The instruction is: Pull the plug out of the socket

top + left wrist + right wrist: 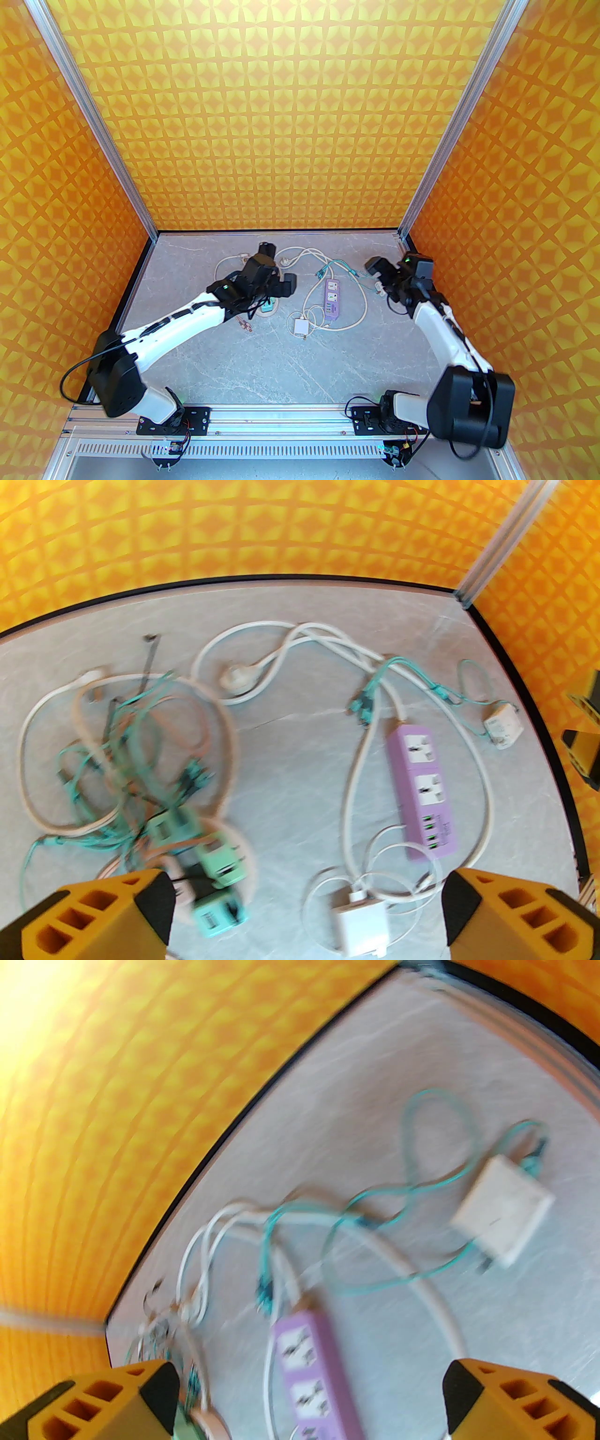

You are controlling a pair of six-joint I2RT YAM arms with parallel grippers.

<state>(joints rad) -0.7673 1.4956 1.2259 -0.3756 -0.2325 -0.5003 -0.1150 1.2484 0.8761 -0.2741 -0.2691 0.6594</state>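
Left fingers (pixel 108 911), right fingers (pixel 108 1400) agape, empty. Wrist view: green adapters (pixel 220 859) plain; overhead, arm (pixel 187 318) half-hides them.

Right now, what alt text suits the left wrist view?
A purple power strip lies on the table with both sockets empty, a white cable looped around it. Beside it sits a tangle of teal and peach cables; the open left gripper frames the bottom.

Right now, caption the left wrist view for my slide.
Open left tool above a purple power strip with both big sockets empty, white charger nearby, tangled cables on the grey table.
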